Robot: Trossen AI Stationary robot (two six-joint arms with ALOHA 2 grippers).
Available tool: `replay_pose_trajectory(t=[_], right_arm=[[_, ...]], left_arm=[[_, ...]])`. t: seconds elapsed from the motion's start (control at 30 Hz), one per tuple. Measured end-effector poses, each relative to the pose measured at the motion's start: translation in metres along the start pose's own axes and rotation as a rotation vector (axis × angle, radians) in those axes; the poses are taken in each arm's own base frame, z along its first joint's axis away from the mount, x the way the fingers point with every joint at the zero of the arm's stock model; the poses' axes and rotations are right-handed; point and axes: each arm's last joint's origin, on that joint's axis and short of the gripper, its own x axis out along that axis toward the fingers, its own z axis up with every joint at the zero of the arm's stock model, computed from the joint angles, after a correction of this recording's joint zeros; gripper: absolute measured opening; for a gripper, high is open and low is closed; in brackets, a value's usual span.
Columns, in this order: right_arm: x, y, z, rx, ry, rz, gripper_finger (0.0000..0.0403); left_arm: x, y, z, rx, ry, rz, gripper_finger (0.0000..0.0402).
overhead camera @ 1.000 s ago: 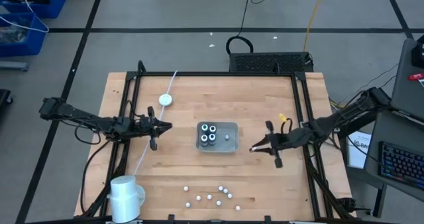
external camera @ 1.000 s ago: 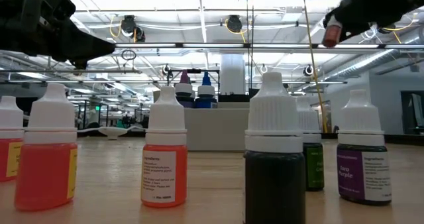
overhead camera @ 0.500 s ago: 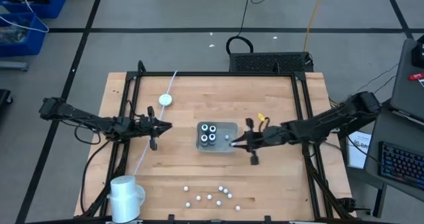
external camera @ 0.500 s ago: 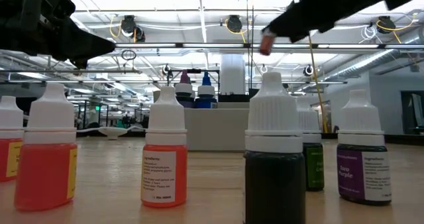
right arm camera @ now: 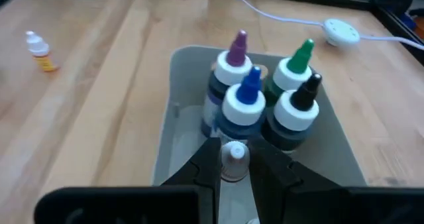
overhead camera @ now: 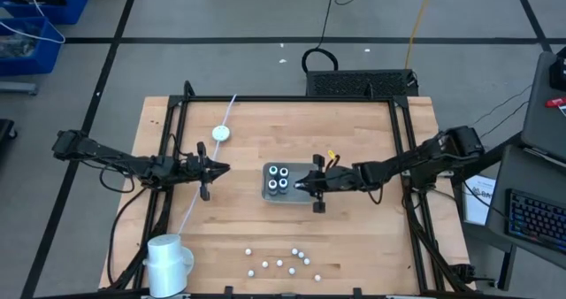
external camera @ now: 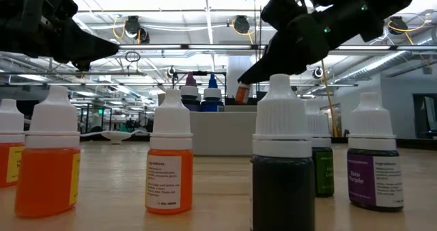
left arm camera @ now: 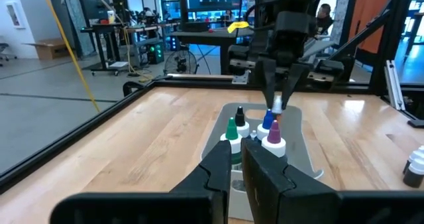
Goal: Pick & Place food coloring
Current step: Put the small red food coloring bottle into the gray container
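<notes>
Small bottle held over the grey tray (overhead camera: 309, 198), several left out.
The right tool (right arm camera: 233, 163) is clamped on a small white-capped bottle (right arm camera: 232, 159) above the tray beside four dark bottles (overhead camera: 280, 178); small bottles (overhead camera: 285, 261) on the wooden surface (overhead camera: 354, 237) remain (left tool (overhead camera: 223, 167) together, idle).

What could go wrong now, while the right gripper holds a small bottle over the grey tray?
1. The right gripper holds the small bottle right beside the four capped bottles in the grey tray; a slightly off descent might knock them over.
2. The grip looks to be near the bottle's cap, so it might tilt or slip on release.
3. The left gripper waits apart, little risk there.
</notes>
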Motion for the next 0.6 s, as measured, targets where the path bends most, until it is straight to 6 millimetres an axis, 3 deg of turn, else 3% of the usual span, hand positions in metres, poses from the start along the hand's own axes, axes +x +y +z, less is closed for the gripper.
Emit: replay_pose_trajectory(t=[0.6], right_arm=[[0.040,-0.002,-0.016,0.023,0.159,0.022,0.0045]], left_arm=[[0.000,0.000,0.000,0.000,0.001,0.009,0.0044]])
